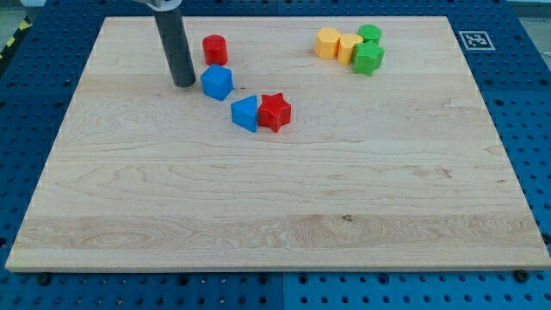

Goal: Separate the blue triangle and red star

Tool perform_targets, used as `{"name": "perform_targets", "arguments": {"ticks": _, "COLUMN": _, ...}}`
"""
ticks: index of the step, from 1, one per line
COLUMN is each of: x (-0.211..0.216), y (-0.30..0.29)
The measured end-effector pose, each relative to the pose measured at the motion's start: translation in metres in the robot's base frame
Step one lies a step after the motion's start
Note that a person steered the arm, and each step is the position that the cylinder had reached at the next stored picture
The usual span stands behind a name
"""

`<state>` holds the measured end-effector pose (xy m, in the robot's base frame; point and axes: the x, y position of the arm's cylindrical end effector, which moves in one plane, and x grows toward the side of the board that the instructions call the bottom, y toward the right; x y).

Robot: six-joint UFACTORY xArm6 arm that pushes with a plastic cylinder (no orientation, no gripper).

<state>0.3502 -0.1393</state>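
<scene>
The blue triangle (245,114) lies on the wooden board a little above and left of its middle. The red star (275,112) sits right beside it on the view's right, touching it. My tip (184,83) rests on the board up and to the left of both, just left of a blue cube (217,83). The tip stands apart from the triangle and the star.
A red cylinder (214,50) stands above the blue cube. At the view's top right, a yellow hexagon (327,42), a yellow block (349,48), a green cylinder (370,35) and a green star (368,58) cluster together. The wooden board (275,215) lies on a blue pegboard table.
</scene>
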Motion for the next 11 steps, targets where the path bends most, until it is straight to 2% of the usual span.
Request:
{"name": "perform_targets", "arguments": {"ticks": 2, "x": 0.017, "y": 0.014}}
{"name": "perform_targets", "arguments": {"ticks": 8, "x": 0.021, "y": 0.022}}
{"name": "perform_targets", "arguments": {"ticks": 11, "x": 0.065, "y": 0.116}}
